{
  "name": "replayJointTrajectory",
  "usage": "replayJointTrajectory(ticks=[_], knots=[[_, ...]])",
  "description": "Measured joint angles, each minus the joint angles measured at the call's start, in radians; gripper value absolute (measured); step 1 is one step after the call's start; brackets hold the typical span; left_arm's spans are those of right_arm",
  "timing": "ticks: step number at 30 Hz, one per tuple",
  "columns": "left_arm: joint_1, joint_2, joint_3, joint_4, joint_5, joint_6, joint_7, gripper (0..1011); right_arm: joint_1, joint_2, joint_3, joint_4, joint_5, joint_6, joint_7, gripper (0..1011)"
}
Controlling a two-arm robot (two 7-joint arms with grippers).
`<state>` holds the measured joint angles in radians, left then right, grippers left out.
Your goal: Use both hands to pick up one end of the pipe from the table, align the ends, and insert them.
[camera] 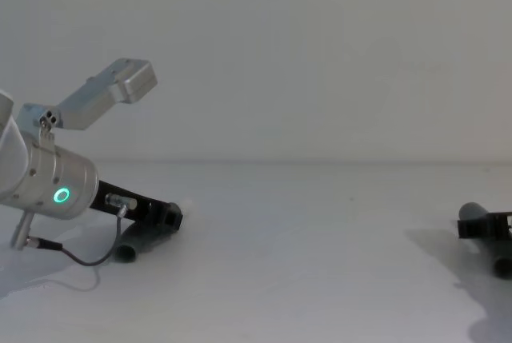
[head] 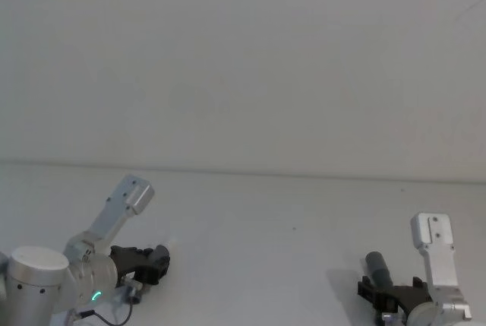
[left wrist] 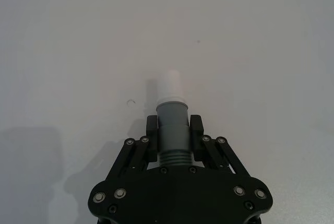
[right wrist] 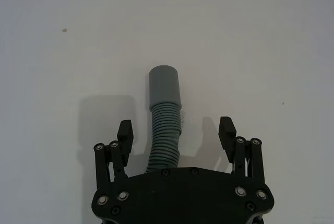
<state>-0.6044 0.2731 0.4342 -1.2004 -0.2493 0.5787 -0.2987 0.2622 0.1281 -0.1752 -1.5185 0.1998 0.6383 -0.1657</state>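
Table [head: 250,219]: matte white, bare, with a plain pale wall [head: 243,52] behind its far edge. Left gripper [left wrist: 173,130] sits low toward the near edge, left side, angled down at the surface. Its fingers are clamped on the grey cuff [left wrist: 172,122], white tip [left wrist: 170,85] projecting beyond them. Right gripper [right wrist: 175,128] sits low toward the near edge, right side. Its fingers are spread wide, flanking the ribbed hose [right wrist: 165,140] without touching it; the smooth socket cuff [right wrist: 164,85] lies just ahead.
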Motion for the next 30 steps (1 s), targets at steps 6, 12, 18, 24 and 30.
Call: replayJointTrajectory(ticks=[6, 12, 18, 24, 30], knots=[[0.000, 0.000, 0.000, 0.000, 0.000, 0.000, 0.000, 327, 0.003, -0.007, 0.005, 0.003, 0.002, 0.008, -0.002, 999], [0.000, 0.000, 0.000, 0.000, 0.000, 0.000, 0.000, 327, 0.006, -0.012, 0.009, 0.004, 0.003, 0.014, -0.003, 1000], [0.000, 0.000, 0.000, 0.000, 0.000, 0.000, 0.000, 327, 0.004, -0.013, 0.009, 0.003, 0.001, 0.015, -0.002, 1000], [0.000, 0.000, 0.000, 0.000, 0.000, 0.000, 0.000, 327, -0.001, -0.016, 0.010, -0.002, -0.004, 0.020, -0.003, 1000], [0.000, 0.000, 0.000, 0.000, 0.000, 0.000, 0.000, 327, -0.007, -0.019, 0.011, -0.009, -0.011, 0.026, -0.003, 1000]])
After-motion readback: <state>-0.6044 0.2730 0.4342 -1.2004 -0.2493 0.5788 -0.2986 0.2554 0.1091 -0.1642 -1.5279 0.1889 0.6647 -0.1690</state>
